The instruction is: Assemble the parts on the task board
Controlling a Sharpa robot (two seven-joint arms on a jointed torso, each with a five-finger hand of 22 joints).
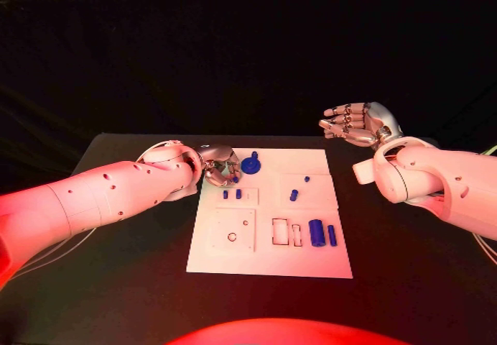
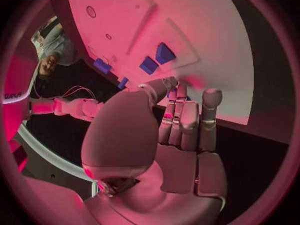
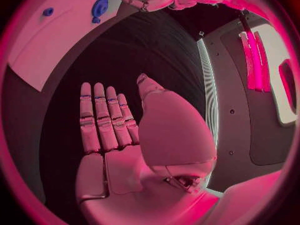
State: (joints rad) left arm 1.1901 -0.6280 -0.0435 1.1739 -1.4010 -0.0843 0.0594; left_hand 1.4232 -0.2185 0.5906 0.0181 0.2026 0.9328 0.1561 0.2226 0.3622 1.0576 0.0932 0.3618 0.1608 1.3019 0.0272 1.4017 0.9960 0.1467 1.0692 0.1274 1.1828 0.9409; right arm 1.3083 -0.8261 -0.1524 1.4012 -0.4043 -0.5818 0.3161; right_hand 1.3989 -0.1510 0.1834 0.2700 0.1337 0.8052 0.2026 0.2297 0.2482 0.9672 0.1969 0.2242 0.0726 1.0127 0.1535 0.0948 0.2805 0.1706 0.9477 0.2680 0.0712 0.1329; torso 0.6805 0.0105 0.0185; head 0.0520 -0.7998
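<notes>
Reaching for small blue parts (image 1: pixel 317 232) lying on the task board (image 1: pixel 269 262).
Your left hand (image 1: pixel 217 169) hovers empty-fingered there; right hand (image 1: pixel 358 123) spread, idle. Parts look light, rigid, slippery: pinch their sides.

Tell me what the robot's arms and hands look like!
Both arms are thick, smooth white shells with small dark dots along them, like screw holes. Each ends in a shiny silver hand, the left hand and the right hand, with many jointed metal fingers. Thin pale cables trail beside the arms.
</notes>
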